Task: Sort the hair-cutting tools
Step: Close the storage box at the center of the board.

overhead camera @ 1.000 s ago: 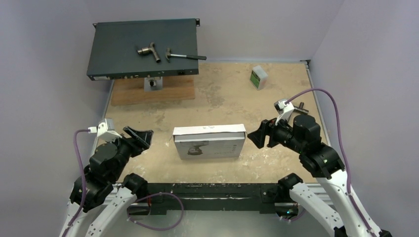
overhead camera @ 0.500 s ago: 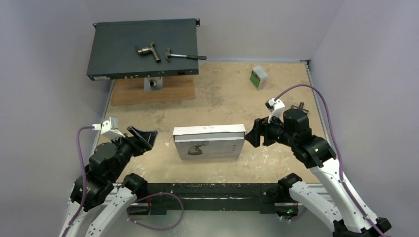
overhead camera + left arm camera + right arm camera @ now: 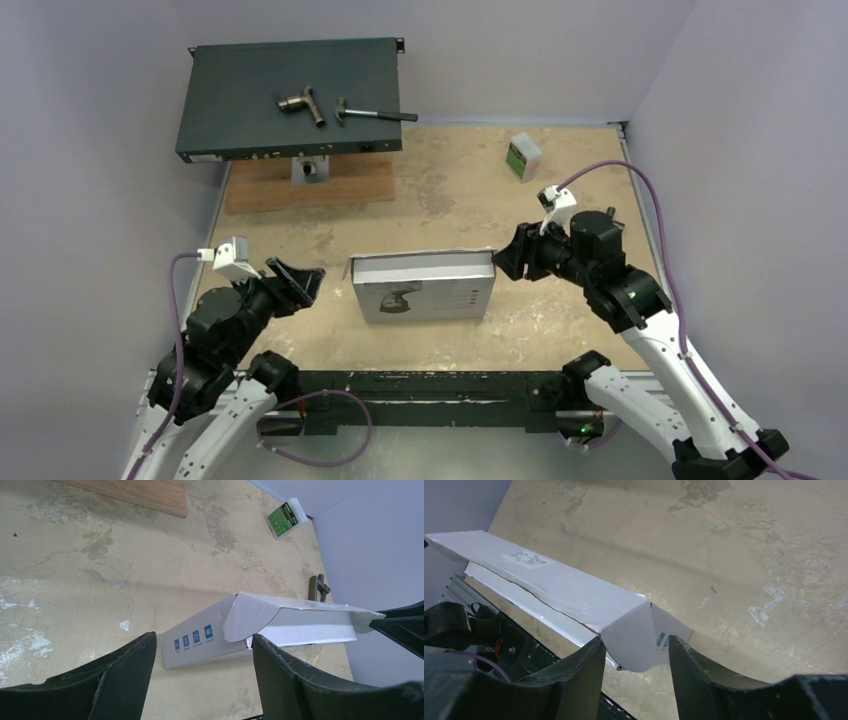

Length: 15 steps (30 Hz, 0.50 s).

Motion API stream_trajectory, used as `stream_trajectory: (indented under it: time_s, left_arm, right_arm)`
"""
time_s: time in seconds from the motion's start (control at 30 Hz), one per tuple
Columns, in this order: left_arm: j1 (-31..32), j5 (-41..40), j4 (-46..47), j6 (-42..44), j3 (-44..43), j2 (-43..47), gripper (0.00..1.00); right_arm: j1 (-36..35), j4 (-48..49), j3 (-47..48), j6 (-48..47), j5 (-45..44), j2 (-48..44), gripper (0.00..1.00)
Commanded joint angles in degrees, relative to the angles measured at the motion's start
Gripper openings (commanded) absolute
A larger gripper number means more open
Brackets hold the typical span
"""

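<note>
We open box (image 3: 425, 290), hair tools unseen; right tool (image 3: 634, 641) half-open astride lid flap (image 3: 629, 625), grip unclear; left tool (image 3: 204, 637) wide, empty. Next, we judge: lift lid, left steadies box.

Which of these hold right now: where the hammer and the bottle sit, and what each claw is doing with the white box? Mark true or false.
1. The hammer lies on the dark rack unit at the far left. True.
2. The left claw is clamped on the white box. False: it is open and stands short of the box's left end, apart from it.
3. The box's end flap sits between the fingers of the right claw. True.
4. The green-labelled bottle stands on top of the box. False: it stands on the table near the far right corner.
</note>
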<state>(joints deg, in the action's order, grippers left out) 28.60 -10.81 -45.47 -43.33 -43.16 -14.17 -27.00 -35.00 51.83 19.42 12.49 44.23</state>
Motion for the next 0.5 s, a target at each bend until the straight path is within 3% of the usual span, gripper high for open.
stream_trajectory:
  time_s: [0.0, 0.23, 0.47]
  left_arm:
    - [0.2, 1.2, 2.5, 2.8, 0.5, 0.6, 0.69]
    - [0.2, 3.8, 5.8, 5.6, 1.4, -0.1, 0.69]
    - [0.2, 10.4, 10.6, 10.4, 1.1, -4.6, 0.68]
  right_arm:
    - [-0.2, 5.8, 0.2, 1.4, -1.1, -0.6, 0.45]
    - [-0.2, 8.6, -1.6, 1.7, -0.6, -1.3, 0.21]
    - [-0.2, 9.0, -1.8, 1.7, 0.1, -0.9, 0.11]
